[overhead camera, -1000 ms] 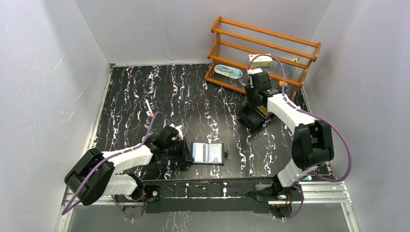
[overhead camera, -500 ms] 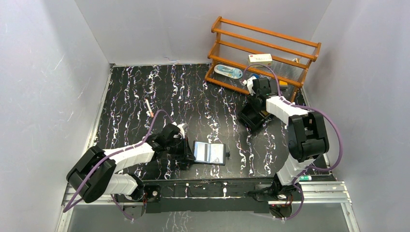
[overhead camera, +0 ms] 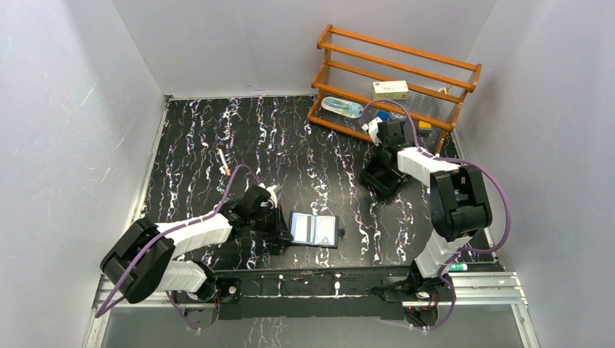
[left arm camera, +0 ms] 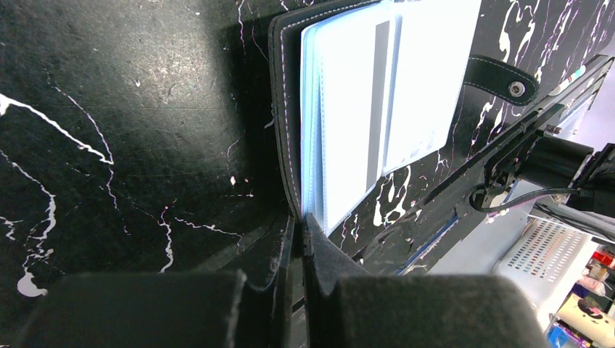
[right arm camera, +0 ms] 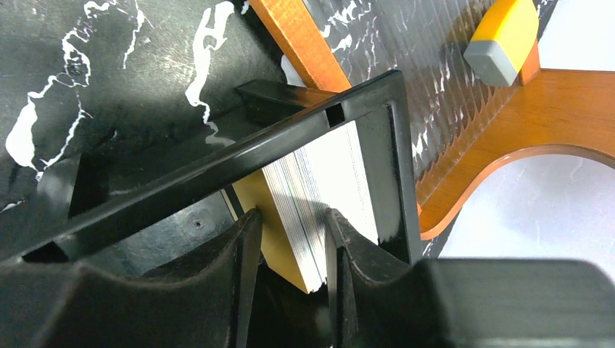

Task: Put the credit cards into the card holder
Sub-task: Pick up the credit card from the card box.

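Right tool [right arm camera: 290,221] sits half-open astride the credit cards [right arm camera: 323,181] stacked in the black box [right arm camera: 217,174], grip unclear, while left tool [left arm camera: 297,246] pinches the card holder [left arm camera: 348,109] lying open just ahead: pickup step, and next it should clamp one card and lift clear.

A black tabletop [overhead camera: 290,138] veined with white marbling is boxed in by plain pale grey walls [overhead camera: 72,109] on its left, far and right sides. A slatted orange-brown wooden rack [overhead camera: 435,58] stands at the table's far right corner. A metal rail [overhead camera: 493,287] runs along the near edge. The light is soft and even.
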Robot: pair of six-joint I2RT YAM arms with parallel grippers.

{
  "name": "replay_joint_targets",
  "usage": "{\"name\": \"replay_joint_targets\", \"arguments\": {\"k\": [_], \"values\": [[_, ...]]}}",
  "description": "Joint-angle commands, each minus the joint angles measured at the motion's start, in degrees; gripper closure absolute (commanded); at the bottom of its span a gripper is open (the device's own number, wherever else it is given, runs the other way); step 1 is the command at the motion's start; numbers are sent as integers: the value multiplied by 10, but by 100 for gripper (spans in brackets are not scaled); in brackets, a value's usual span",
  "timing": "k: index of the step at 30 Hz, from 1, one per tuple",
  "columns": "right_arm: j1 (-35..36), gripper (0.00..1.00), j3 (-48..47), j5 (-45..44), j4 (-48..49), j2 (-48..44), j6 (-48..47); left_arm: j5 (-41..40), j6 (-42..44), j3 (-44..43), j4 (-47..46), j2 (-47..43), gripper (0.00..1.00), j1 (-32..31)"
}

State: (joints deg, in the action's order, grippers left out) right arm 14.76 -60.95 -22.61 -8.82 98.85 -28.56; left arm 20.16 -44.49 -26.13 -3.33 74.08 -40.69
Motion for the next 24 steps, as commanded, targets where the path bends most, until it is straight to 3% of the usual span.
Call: {"name": "replay_joint_targets", "arguments": {"k": [1,24], "values": [[-5,57,1,-36,44,-8,-8,3,8,-19,19,-14,98,-1],[-4,81,-19,-26,9,-60,13,-1,1,-12,15,-22,99,-1]]}}
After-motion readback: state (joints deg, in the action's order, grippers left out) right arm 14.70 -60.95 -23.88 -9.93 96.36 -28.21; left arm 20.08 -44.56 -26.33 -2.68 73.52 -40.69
